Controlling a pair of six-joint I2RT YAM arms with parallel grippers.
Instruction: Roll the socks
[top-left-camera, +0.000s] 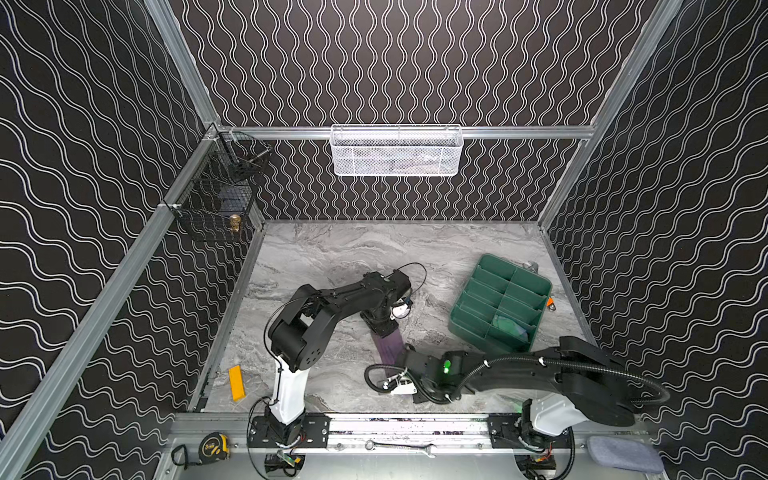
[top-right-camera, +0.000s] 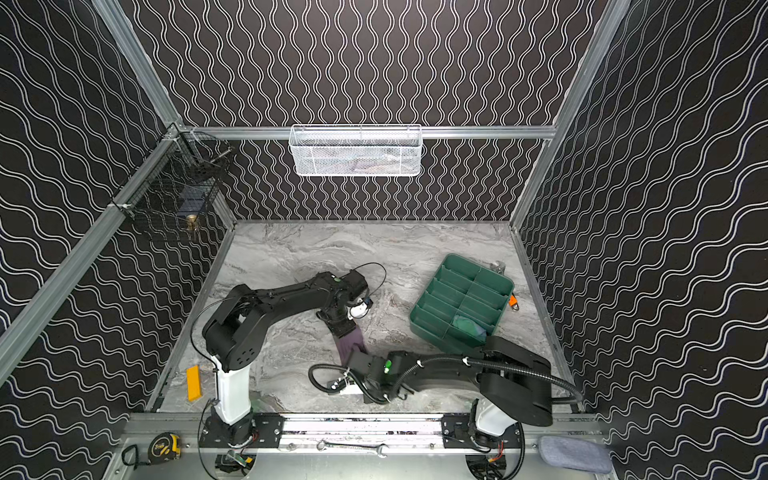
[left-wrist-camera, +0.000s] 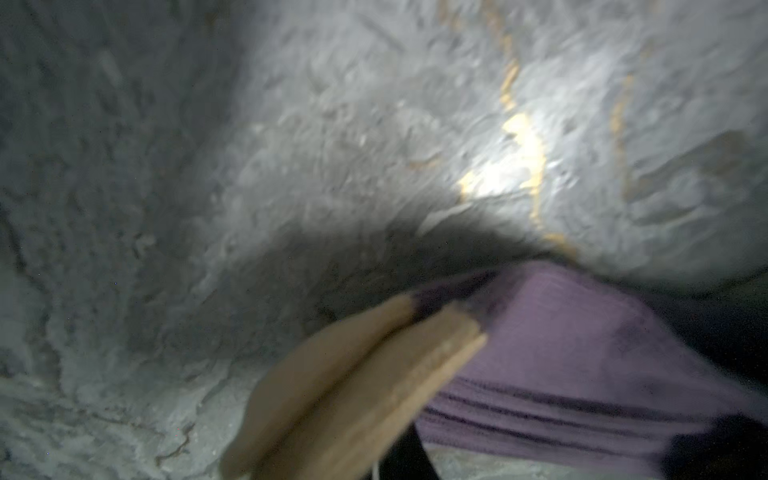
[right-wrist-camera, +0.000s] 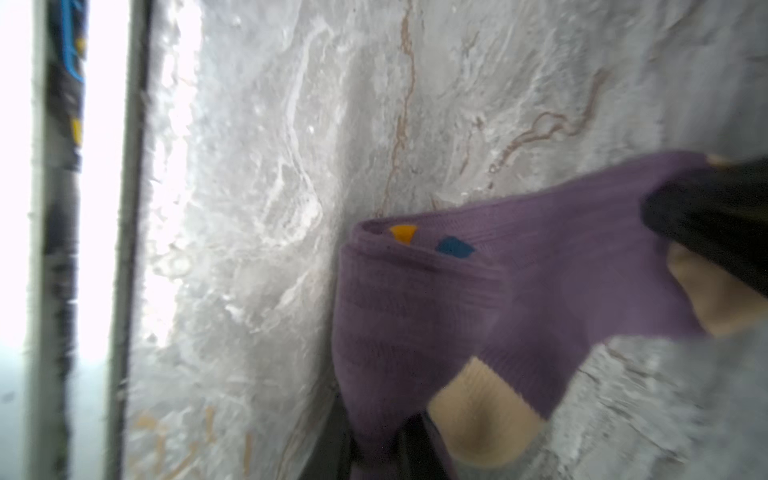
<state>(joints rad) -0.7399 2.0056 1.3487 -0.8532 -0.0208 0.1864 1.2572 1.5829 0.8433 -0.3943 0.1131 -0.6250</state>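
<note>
The purple sock (top-left-camera: 390, 345) (top-right-camera: 350, 345) lies stretched between my two grippers in the middle of the marble table in both top views. My left gripper (top-left-camera: 379, 325) is shut on its far end. In the left wrist view the peach toe (left-wrist-camera: 353, 395) sticks out from the jaws beside purple ribbing (left-wrist-camera: 582, 353). My right gripper (top-left-camera: 405, 354) (right-wrist-camera: 374, 457) is shut on the near end, where the sock (right-wrist-camera: 415, 311) folds over itself beside its peach heel (right-wrist-camera: 478, 415). The blue sock (top-left-camera: 510, 326) (top-right-camera: 468, 326) sits bunched in a near compartment of the green tray.
The green divided tray (top-left-camera: 515, 271) stands at the right, with a small orange item (top-left-camera: 550, 302) beside it. A yellow block (top-left-camera: 237, 382) lies near the front left. White mesh basket (top-left-camera: 397, 149) and black wire basket (top-left-camera: 220, 195) hang on the walls. A grey pad (top-left-camera: 623, 453) lies off the table.
</note>
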